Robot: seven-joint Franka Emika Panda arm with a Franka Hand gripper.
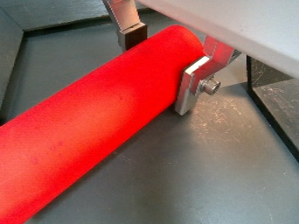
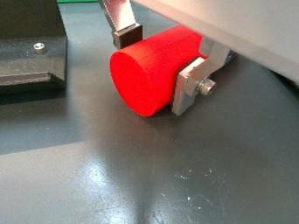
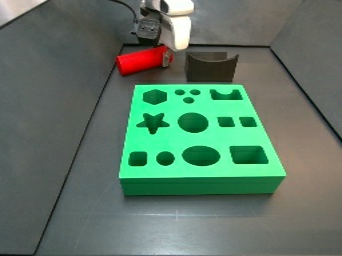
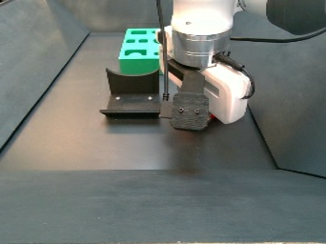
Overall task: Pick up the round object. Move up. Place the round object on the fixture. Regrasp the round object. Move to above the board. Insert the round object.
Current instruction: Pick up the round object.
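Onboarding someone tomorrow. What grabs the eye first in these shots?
The red peg first: it lies on its side on the dark floor, left of the small dark notched block, with the gripper down over it, jaws on either side of it. Next, the big green board with shaped holes, in front of both in a side view.
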